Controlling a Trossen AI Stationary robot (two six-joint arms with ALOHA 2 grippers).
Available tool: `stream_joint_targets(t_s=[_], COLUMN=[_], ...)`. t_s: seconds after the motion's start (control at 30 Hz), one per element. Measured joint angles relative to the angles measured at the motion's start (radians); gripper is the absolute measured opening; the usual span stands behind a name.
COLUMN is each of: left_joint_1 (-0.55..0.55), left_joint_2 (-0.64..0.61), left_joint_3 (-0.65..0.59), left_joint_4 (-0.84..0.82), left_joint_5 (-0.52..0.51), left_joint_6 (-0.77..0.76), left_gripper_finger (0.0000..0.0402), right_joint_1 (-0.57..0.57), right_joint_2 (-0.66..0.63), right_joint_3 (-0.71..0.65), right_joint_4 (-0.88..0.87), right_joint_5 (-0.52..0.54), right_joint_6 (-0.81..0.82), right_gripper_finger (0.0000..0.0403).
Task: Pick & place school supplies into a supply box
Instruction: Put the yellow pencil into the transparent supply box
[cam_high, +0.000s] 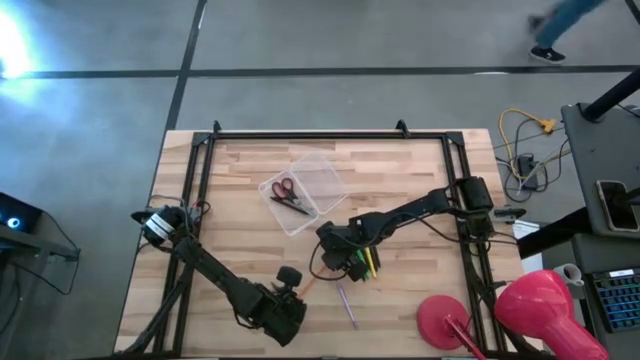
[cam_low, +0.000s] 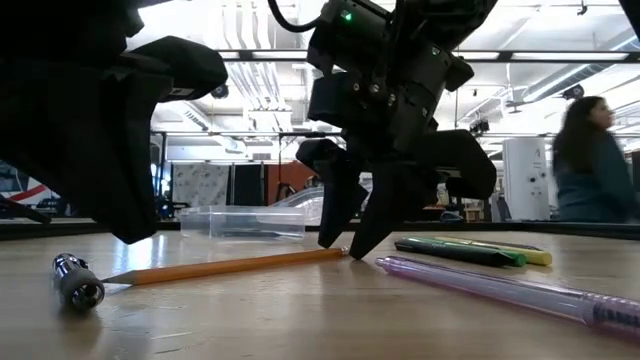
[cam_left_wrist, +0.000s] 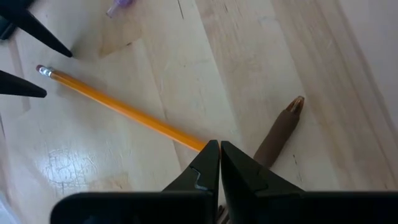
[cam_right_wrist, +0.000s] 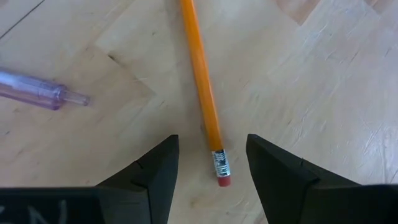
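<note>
The orange pencil (cam_right_wrist: 202, 74) lies flat on the wooden table. My right gripper (cam_right_wrist: 211, 140) is open and low over it, one finger on each side of the eraser end (cam_right_wrist: 222, 179) without touching it; the low view shows the gripper (cam_low: 342, 245) close to the table. My left gripper (cam_left_wrist: 219, 148) is shut and hovers above the pencil's other end, which it hides. The clear supply box (cam_high: 305, 190) sits farther back with red-handled scissors (cam_high: 283, 190) inside. A purple pen (cam_high: 347, 305) and the green and yellow pens (cam_high: 368, 262) lie close by.
A short dark brown pen-like piece (cam_left_wrist: 280, 130) lies beside my left gripper. A red round-based object (cam_high: 445, 325) and a pink one (cam_high: 540, 310) sit near the table's right near corner. A black frame (cam_high: 330, 133) runs along the far edge. A person (cam_low: 590, 150) stands beyond the table.
</note>
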Motion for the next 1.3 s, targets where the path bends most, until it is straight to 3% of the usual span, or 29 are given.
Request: stream_joint_targets(t_s=[0.27, 0.47, 1.1, 1.3], left_joint_1=[0.0, 0.0, 0.019, 0.022], left_joint_2=[0.0, 0.0, -0.005, -0.006], left_joint_3=[-0.004, -0.026, -0.129, -0.088], left_joint_4=[-0.007, -0.011, 0.15, 0.112], left_joint_5=[0.005, 0.075, 0.074, 0.081], left_joint_6=[-0.003, -0.008, -0.009, -0.008], left_gripper_finger=[0.0, 0.0, 0.0, 0.0], right_joint_1=[0.001, 0.001, 0.002, 0.0], right_joint_2=[0.0, 0.0, 0.0, 0.0], right_joint_3=[0.0, 0.001, 0.001, 0.001], right_joint_4=[0.001, 0.002, 0.027, 0.027], right_joint_5=[0.0, 0.0, 0.002, 0.002], right_joint_6=[0.004, 0.004, 0.039, 0.038], right_gripper_finger=[0.0182, 0.0182, 0.0183, 0.0183])
